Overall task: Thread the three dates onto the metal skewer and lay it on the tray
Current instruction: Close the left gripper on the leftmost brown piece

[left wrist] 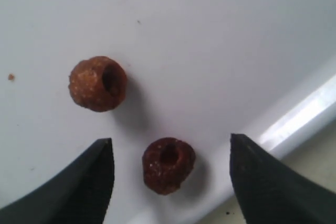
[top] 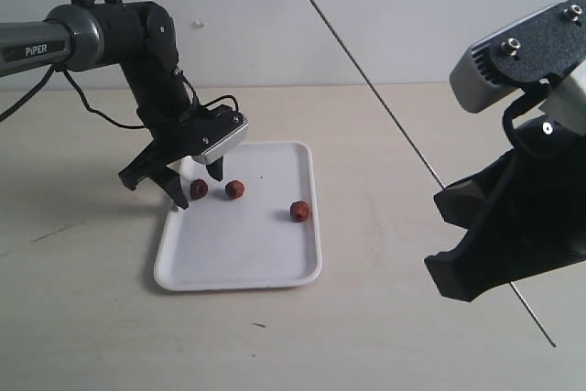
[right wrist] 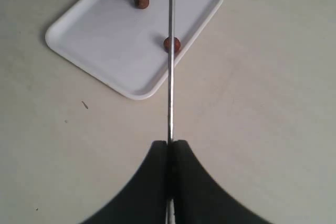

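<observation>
Wrinkled reddish-brown dates (top: 234,190) on white tray (top: 275,267), left jaws wide around one, right jaws pinching skewer (top: 385,103)

Lab-like robot test bench: bare beige tabletop (top: 385,226), plain white wall (top: 412,6), black left arm (top: 101,38) and right arm (top: 522,217).

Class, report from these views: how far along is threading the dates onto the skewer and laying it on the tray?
Done: the right gripper is shut on the skewer, holding it tilted aloft. In hand: the open left gripper straddles one date on the tray, not gripping yet. Left: no date is threaded; a second date and a third date lie on the tray, and the skewer is not yet laid there.
</observation>
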### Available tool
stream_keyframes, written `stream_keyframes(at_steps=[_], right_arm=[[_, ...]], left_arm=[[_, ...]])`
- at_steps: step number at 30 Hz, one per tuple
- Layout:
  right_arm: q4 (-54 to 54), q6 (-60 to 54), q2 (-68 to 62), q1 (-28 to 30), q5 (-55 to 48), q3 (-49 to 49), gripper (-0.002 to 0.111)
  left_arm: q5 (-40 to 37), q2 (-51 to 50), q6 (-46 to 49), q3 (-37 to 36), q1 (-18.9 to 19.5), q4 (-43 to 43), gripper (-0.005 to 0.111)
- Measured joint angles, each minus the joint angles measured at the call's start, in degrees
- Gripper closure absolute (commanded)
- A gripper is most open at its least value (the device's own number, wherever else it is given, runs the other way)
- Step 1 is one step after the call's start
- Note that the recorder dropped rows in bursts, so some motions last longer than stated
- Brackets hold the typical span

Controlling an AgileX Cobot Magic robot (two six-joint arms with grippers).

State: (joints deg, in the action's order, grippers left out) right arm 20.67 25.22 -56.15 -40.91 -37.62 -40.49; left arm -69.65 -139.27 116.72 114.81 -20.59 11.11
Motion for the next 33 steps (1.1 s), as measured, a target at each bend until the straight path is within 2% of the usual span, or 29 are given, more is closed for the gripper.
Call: stream_keyframes(at_steps=[14, 17, 22, 33], right_arm=[[0.0, 0.0, 0.0, 0.0, 0.0, 0.0, 0.108], [0.0, 0.0, 0.0, 0.0, 0.0, 0.0, 0.108], [0.0, 0.0, 0.0, 0.0, 0.0, 0.0, 0.108], [0.0, 0.0, 0.0, 0.0, 0.0, 0.0, 0.108]], left_arm=[[0.0, -1.4, 0.0, -0.09, 0.0, 0.78, 0.045], [-0.15, -1.4, -0.65, -0.09, 0.0, 0.82, 0.053], [-0.6, -1.52, -1.68, -0.09, 0.0, 0.58, 0.074], [-0.38, -1.52, -2.78, -0.09, 0.0, 0.34, 0.075]])
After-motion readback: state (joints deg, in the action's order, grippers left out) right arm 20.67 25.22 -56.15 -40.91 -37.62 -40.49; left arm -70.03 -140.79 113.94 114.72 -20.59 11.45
